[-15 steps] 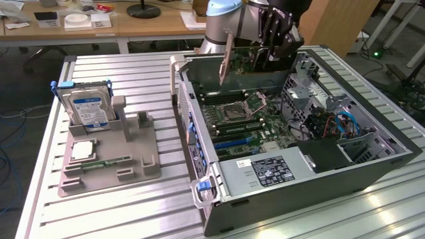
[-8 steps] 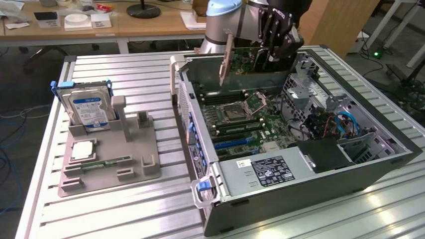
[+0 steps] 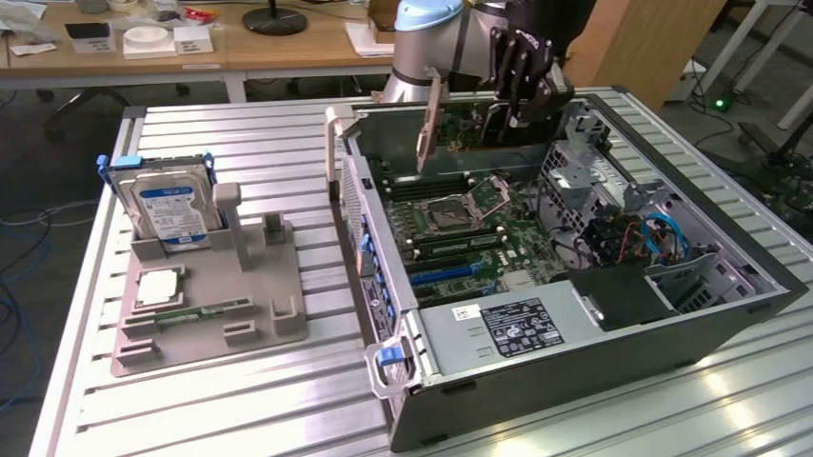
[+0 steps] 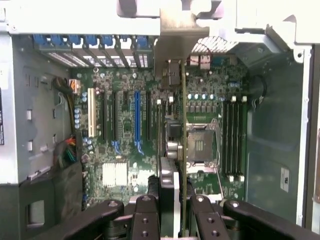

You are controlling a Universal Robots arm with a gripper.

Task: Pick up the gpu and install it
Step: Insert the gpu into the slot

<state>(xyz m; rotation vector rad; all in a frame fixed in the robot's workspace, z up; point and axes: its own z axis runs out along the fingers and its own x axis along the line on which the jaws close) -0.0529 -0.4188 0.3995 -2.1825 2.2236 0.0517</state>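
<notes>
The gripper (image 3: 521, 93) was clamped on the gpu (image 3: 477, 145), holding the card upright on its edge above the far part of the open computer case (image 3: 711, 314). The card hung clear of the motherboard (image 3: 445, 238) and sat in no slot. Its metal end bracket (image 3: 432, 119) hung at the end toward the exterior view's left, beside the case's far-left wall.

In the wrist view the gpu (image 4: 183, 130) appeared edge-on as a thin line, with black fingers (image 4: 146, 215) of the gripper (image 4: 176, 220) pressed against both its faces. It lay between the blue expansion slot (image 4: 137, 112) and the empty CPU socket (image 4: 202, 145), closer to the socket.

On the slatted metal table (image 3: 254, 409), well to the exterior view's left of the case, a grey holder (image 3: 254, 328) carried an upright blue-labelled hard drive (image 3: 171, 205) at its far end. Nearer on the holder were a flat processor chip (image 3: 159, 286) and a green memory stick (image 3: 204, 310).
</notes>
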